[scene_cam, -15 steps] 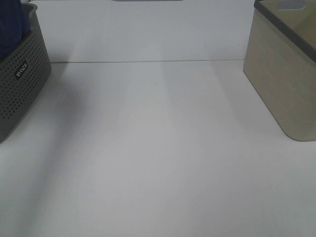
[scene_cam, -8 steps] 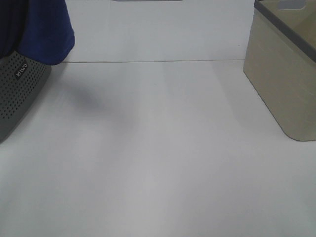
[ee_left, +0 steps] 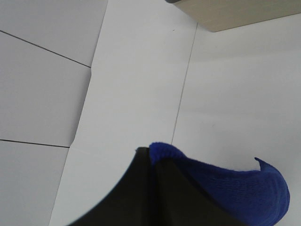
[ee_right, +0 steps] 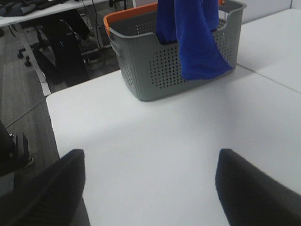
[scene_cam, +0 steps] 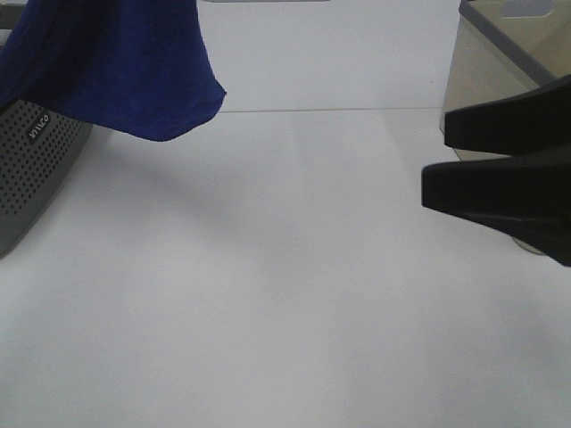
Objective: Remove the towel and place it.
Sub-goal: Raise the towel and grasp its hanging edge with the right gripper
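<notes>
**Towel (scene_cam: 116, 71): far left, held aloft with your left jaws shut tight on one edge.**
It drapes over the grey basket (scene_cam: 36, 152) rim, probably mid-removal. At right, before the beige basket (scene_cam: 482, 62), your right jaws gape wide and empty, seemingly ready to assist.

Grey basket (scene_cam: 36, 169), beige basket (scene_cam: 473, 76), white table (scene_cam: 268, 294)

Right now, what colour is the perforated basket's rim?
Grey; the rim shows best in the right wrist view.
</notes>
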Controlling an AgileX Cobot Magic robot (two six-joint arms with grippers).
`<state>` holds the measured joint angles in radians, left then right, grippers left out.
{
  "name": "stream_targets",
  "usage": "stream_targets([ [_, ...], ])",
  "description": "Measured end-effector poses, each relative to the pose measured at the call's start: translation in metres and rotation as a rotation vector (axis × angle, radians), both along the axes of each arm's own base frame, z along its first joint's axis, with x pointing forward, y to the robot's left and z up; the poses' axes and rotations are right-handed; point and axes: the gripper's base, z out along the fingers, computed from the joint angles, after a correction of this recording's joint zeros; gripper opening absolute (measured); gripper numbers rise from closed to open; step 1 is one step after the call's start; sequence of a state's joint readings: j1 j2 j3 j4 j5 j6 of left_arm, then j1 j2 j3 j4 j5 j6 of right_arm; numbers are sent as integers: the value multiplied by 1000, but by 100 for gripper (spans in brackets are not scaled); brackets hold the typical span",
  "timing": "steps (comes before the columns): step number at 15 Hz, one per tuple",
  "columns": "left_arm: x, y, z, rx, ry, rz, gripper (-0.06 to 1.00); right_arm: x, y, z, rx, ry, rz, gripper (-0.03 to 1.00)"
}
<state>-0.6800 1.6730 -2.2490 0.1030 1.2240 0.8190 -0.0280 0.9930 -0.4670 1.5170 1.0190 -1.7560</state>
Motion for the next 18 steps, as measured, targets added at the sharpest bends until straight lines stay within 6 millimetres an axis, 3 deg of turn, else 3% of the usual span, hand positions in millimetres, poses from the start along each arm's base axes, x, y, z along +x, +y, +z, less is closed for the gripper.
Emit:
stream_targets([
  [4, -12, -15, 0, -17, 13, -50, 0, 54, 7, -27, 130, -4, 70, 76],
  [5, -12, -15, 0, -22, 16, -50, 0, 59, 12, -29, 135, 7, 94, 76],
  [9, -15, -18, 0, -49, 35, -42, 0, 110, 70, -40, 69, 40, 223, 78],
  [14, -15, -18, 0, -50, 37, -41, 0, 145, 99, -37, 74, 15, 265, 79],
  [18, -15, -18, 0, -50, 37, -41, 0, 145, 142, -42, 63, 21, 360, 79],
])
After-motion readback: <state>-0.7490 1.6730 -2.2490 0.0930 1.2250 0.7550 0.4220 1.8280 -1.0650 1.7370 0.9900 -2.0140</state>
